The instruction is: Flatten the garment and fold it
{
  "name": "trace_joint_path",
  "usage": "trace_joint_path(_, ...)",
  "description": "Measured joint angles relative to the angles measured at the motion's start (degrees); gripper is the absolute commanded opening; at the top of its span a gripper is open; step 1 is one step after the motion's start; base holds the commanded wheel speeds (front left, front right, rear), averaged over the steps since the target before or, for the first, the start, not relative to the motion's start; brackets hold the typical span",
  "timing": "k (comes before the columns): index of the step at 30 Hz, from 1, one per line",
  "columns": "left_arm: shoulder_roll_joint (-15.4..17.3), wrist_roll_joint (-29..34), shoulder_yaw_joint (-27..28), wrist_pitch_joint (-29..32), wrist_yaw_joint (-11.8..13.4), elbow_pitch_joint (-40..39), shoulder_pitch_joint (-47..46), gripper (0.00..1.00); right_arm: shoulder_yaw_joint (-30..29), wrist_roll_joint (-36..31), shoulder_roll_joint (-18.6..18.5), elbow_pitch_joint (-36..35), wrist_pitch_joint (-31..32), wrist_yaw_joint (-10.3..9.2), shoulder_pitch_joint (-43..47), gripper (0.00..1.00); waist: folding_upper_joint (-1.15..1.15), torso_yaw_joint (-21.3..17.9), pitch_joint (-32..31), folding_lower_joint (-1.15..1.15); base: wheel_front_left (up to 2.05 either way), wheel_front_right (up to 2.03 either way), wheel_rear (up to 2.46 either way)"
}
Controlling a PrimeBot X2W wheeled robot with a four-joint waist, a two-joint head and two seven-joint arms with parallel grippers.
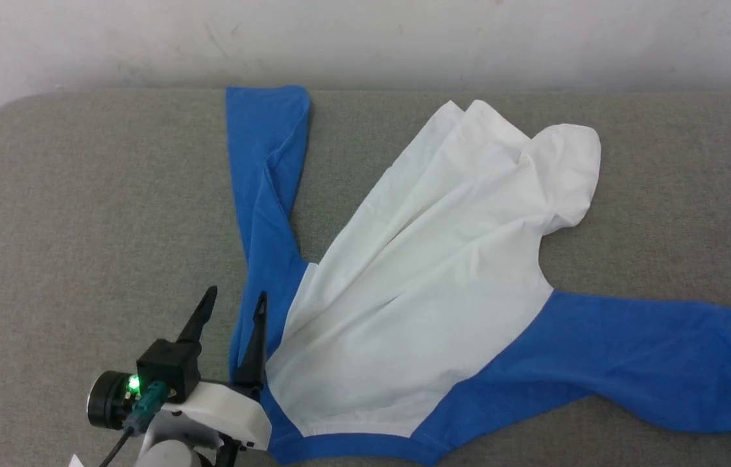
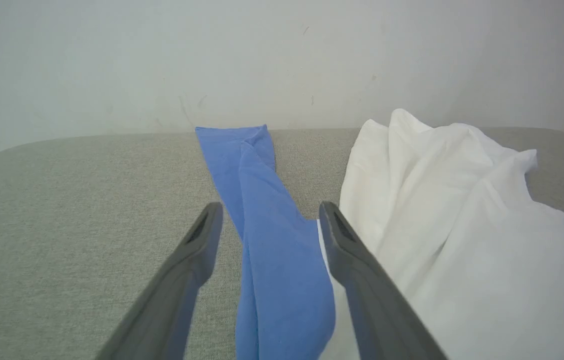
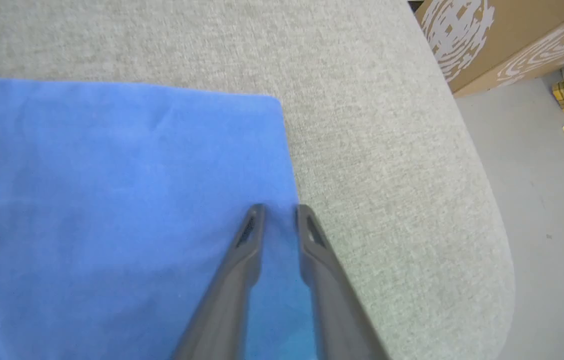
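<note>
- Head view: the left gripper (image 1: 235,306) sits at the lower left on its white wrist, a green light glowing on the black camera block. Its two long dark fingers point up and away and are spread wide with nothing between them. The right-hand finger lies over the blue edge of the garment (image 1: 417,292), a white cloth top with royal-blue sleeves and a blue neckline band, spread rumpled on the grey fabric-covered table (image 1: 80,227). One sleeve runs straight ahead of the fingers. The other stretches far off to their right.
- Left wrist view: the left gripper (image 2: 270,215) is held low and nearly level, jaws wide apart. The blue sleeve of the garment (image 2: 462,225) passes between the fingers without being held. The creased white body lies beside the right finger.
- Right wrist view: the right gripper (image 3: 280,212) tilts down over the blue sleeve end of the garment (image 3: 111,200), close to its edge. Its fingers are a narrow gap apart. I cannot tell whether they pinch the cloth. Off to the right stands a brown cardboard box (image 3: 487,40) with a white printed pattern, not readable as words.
</note>
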Motion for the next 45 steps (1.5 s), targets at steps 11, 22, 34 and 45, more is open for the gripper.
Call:
trace_joint_path(11,-1.8,0.58,-0.63,-0.05,-1.45,0.42,-0.2,1.0,1.27,-7.67,-11.03,-4.94,-9.17,0.08,-8.32,0.0,0.0,1.44,-1.71,-0.01,0.0,0.0,0.0)
trace_joint_path(22,-3.86,1.96,-2.44,-0.07,-2.94,0.83,-3.85,1.0,10.03,-13.74,-22.26,-2.59,-11.25,0.08,-20.56,0.0,0.0,5.55,2.6,0.0,0.0,0.0,0.0)
trace_joint_path(34,-7.15,3.49,-3.14,-0.07,-4.55,2.78,-8.38,1.0,20.67,-11.14,-20.91,16.28,-16.64,0.08,-28.06,0.36,-0.01,11.45,8.59,0.01,0.0,0.0,0.0)
trace_joint_path(45,-7.11,3.48,-1.59,-0.07,-5.55,4.87,-8.03,1.0,28.36,-4.78,-19.92,24.71,-25.46,0.08,-31.59,1.0,-0.02,11.45,6.38,-0.01,0.0,0.0,0.0)
